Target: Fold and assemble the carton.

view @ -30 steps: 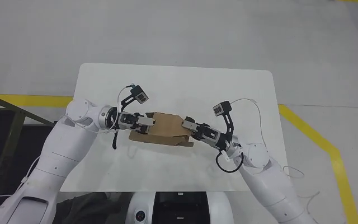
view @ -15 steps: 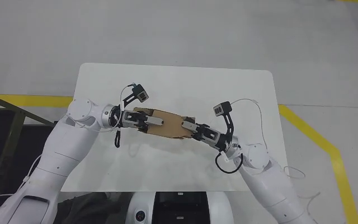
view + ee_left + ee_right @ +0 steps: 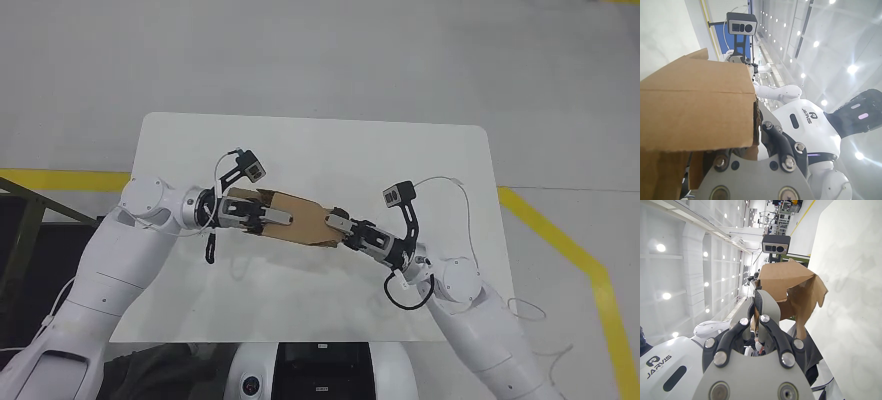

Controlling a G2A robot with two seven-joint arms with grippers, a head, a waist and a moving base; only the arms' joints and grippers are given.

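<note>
A brown carton (image 3: 300, 222) is held off the white table (image 3: 400, 160) between my two arms, near the table's middle. My left gripper (image 3: 262, 215) is shut on its left end. In the left wrist view the carton's broad panel (image 3: 696, 113) hides one finger; the other finger (image 3: 776, 136) presses its edge. My right gripper (image 3: 335, 222) is shut on the carton's right end. In the right wrist view the gripper (image 3: 755, 302) pinches a cardboard edge, and beyond it the carton (image 3: 791, 281) stands partly opened, with loose flaps hanging toward the table.
Bare table surface lies all around the carton. A yellow floor line (image 3: 560, 240) runs past the table's right side, and a dark frame (image 3: 30, 205) stands off its left edge.
The left gripper has closed on the carton; it now looks narrower from above, and the left gripper sits slightly farther back. The last half second shows almost no motion.
</note>
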